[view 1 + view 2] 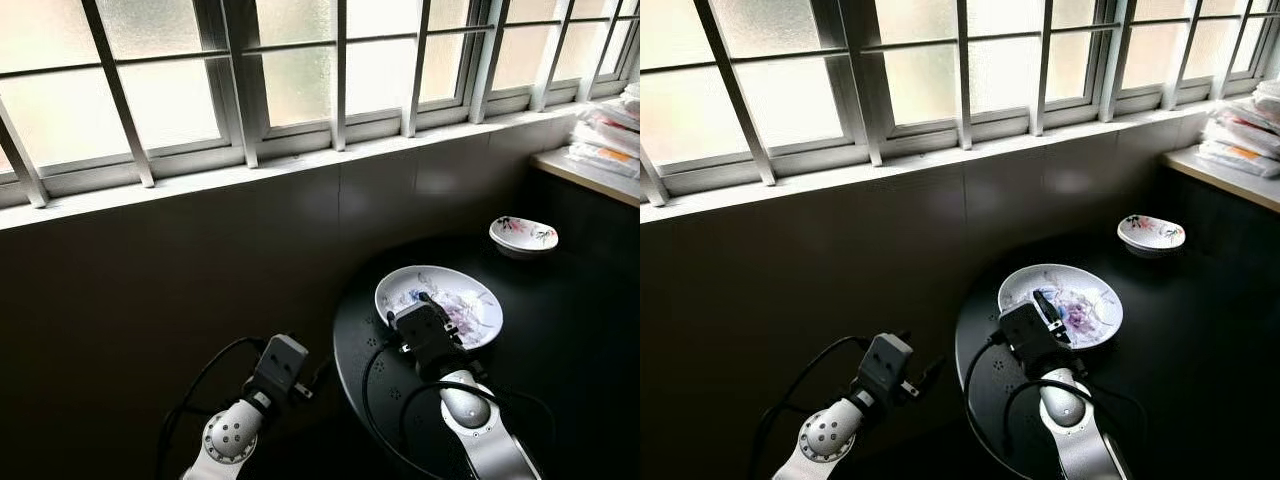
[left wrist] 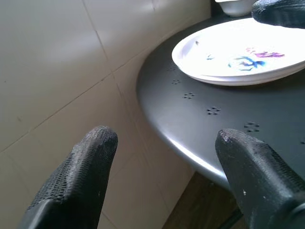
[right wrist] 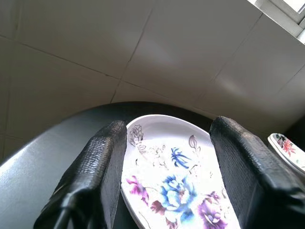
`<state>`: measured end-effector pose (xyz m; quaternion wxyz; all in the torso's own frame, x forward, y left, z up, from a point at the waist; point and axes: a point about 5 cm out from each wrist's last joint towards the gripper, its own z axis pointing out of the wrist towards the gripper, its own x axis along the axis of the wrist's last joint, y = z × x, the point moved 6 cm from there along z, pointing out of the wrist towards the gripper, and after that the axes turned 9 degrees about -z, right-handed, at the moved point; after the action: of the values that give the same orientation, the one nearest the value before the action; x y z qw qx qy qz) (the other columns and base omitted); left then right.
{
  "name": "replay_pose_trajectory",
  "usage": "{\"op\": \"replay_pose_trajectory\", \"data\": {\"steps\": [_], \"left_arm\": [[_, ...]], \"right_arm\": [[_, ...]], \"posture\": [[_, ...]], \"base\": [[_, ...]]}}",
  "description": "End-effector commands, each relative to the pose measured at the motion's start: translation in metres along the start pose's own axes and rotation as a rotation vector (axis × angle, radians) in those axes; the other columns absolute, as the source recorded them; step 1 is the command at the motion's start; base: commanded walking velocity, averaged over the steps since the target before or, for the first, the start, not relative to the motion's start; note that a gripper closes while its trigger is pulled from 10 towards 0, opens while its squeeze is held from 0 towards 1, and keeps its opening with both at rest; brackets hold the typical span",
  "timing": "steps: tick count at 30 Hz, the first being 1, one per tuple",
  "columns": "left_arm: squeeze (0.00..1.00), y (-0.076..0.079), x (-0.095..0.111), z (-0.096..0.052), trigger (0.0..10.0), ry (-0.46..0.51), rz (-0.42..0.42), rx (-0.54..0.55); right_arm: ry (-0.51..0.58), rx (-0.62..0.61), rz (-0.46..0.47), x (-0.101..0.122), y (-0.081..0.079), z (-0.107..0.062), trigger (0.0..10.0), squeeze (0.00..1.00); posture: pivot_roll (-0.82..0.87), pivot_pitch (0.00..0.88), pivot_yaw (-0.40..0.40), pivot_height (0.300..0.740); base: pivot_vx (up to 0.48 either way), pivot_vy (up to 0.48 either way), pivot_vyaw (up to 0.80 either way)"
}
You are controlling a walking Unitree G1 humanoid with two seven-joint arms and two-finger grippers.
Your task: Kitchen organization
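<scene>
My right jaws hang open above the near rim of the white flower-painted ceramic plate, which sits on the round black perforated metal tabletop. My left jaws are open too, beside the tabletop's edge. A small white flowered bowl sits farther back. No writing is legible.

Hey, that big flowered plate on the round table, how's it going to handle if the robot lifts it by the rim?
The plate looks glazed and rigid, so probably slippery and breakable. It is wide and shallow, so a one-sided grip by the right pincer would likely tilt it. Flat on the table, it should slide, not roll.
</scene>
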<state>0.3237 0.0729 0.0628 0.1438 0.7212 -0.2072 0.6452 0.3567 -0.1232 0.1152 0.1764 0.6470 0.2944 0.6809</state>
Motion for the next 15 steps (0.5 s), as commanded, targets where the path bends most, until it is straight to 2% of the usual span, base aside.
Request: {"op": "replay_pose_trajectory", "data": {"steps": [1,6,11,13,15], "left_arm": [[0.00,-0.009,0.002,-0.003,10.0,0.006,0.012,0.018],[0.00,-0.008,0.003,-0.002,10.0,0.013,0.005,0.014],[0.00,-0.008,0.003,-0.002,10.0,0.013,0.003,0.013],[0.00,-0.008,0.004,-0.002,10.0,0.014,0.002,0.013],[0.00,-0.008,0.004,-0.002,10.0,0.015,0.001,0.013]], "right_arm": [[0.007,0.015,0.008,0.005,-0.005,0.002,10.0,0.00],[-0.025,0.030,0.051,-0.002,-0.007,0.003,10.0,0.00],[-0.076,0.081,0.104,-0.010,-0.016,0.005,10.0,0.00],[-0.150,0.076,0.218,-0.022,-0.012,0.010,10.0,0.00],[-0.158,0.088,0.231,-0.024,-0.013,0.011,10.0,0.00]], "posture": [[-0.03,0.000,0.019,0.740],[-0.03,0.000,0.018,0.740],[-0.03,0.000,0.018,0.740],[-0.03,0.000,0.015,0.740],[-0.03,0.000,0.015,0.740]], "base": [[0.266,0.000,0.00],[0.000,0.000,0.00],[0.000,0.000,0.00],[0.000,0.000,0.00],[0.000,0.000,0.00]]}}
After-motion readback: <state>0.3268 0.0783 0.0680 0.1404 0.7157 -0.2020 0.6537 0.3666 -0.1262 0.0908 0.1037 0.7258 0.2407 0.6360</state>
